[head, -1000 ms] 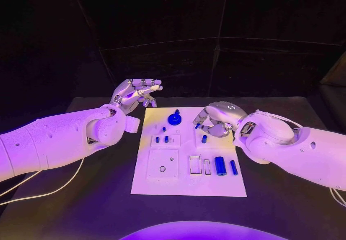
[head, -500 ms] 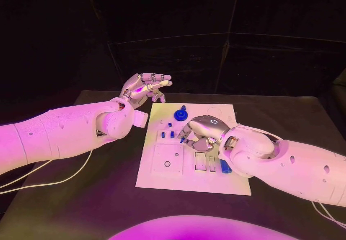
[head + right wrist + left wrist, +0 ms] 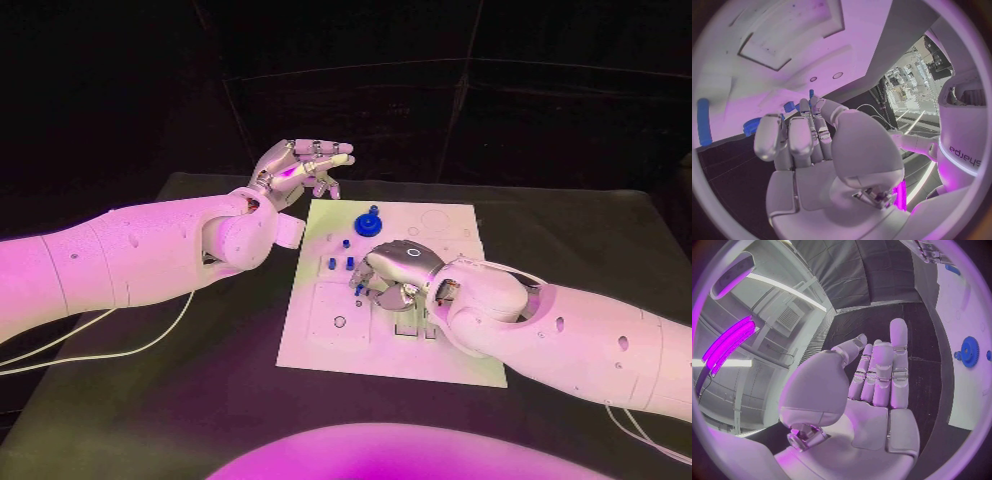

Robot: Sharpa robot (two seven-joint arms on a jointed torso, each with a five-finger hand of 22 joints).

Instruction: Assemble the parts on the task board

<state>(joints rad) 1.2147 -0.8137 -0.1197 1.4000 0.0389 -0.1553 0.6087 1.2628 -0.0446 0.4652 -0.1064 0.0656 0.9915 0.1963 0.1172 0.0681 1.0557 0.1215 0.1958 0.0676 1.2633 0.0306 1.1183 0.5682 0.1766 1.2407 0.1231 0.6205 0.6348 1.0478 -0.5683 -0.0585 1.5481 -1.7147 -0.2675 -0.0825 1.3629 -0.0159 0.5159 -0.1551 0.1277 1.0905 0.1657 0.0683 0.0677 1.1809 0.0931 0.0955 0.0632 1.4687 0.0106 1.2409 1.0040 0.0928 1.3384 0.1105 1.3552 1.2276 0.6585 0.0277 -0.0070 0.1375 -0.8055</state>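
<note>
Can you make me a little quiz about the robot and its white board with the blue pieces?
1. True or false: the left hand holds nothing.
2. Which hand is over the task board? A: the left hand. B: the right hand.
3. Fill in: the round blue part sits by the board's ___ edge, near or far from the robot.

Key: 1 true; 2 B; 3 far.

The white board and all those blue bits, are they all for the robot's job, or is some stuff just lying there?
For the job:
task board
blue gear
small blue pegs
right hand, low over the board
left hand, raised off the board

Also in view:
black table
white cable
</note>
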